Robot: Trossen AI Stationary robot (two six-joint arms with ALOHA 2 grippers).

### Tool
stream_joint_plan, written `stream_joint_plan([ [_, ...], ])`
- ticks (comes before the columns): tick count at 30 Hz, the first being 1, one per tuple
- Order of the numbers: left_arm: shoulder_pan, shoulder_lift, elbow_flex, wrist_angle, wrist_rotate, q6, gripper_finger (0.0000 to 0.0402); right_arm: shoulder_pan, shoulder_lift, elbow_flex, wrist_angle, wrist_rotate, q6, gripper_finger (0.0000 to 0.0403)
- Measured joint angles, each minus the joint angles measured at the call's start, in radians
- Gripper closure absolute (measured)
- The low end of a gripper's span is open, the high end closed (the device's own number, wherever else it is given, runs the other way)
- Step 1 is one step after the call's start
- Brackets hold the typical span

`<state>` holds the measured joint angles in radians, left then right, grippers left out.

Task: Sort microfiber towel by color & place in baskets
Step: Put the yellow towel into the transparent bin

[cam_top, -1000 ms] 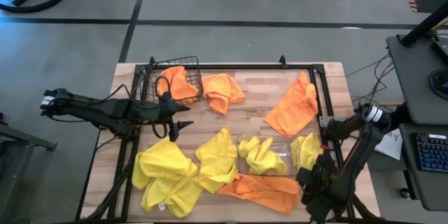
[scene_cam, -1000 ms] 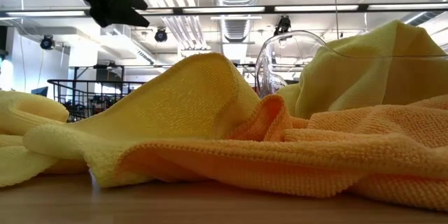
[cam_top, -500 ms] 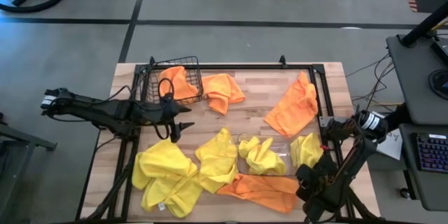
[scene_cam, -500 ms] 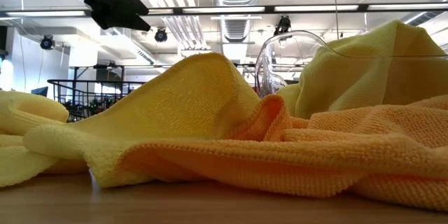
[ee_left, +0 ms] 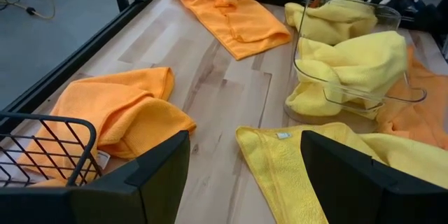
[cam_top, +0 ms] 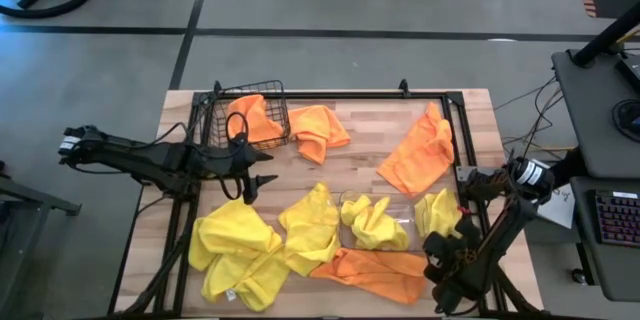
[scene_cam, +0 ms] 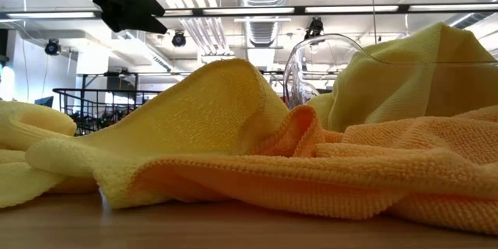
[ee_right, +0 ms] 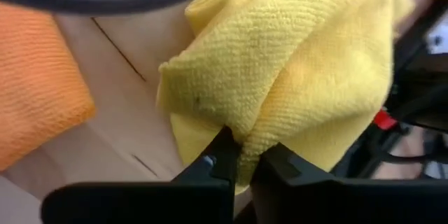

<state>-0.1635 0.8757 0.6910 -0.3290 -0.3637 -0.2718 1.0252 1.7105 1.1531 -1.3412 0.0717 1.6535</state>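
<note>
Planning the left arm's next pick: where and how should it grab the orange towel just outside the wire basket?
Grip the orange towel at its raised folded hump, coming straight down from above; the folds stand proud of the table, giving the open left gripper something to pinch.

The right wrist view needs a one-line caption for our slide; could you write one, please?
Right gripper shut on a fold of a yellow towel, beside an orange towel on the wooden table.

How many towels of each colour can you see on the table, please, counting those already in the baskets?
Orange towels: 4
Yellow towels: 5, though the overlapping ones at the left may hide more
Total: 9
</note>
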Motion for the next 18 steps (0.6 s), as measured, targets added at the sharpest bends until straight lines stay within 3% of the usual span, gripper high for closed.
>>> stream_joint_plan([
  [5, 0.000, 0.000, 0.000, 0.000, 0.000, -0.007, 0.0146, 0.000, -0.001, 0.125, -0.231, 0.003, 0.036, 0.0392],
  [11, 0.000, 0.001, 0.000, 0.024, 0.000, -0.008, 0.0146, -0.011, -0.067, 0.186, -0.230, 0.123, 0.127, 0.0393],
  [18, -0.004, 0.008, 0.000, 0.039, 0.007, 0.000, 0.0146, -0.021, -0.122, 0.197, -0.231, 0.142, 0.283, 0.0394],
])
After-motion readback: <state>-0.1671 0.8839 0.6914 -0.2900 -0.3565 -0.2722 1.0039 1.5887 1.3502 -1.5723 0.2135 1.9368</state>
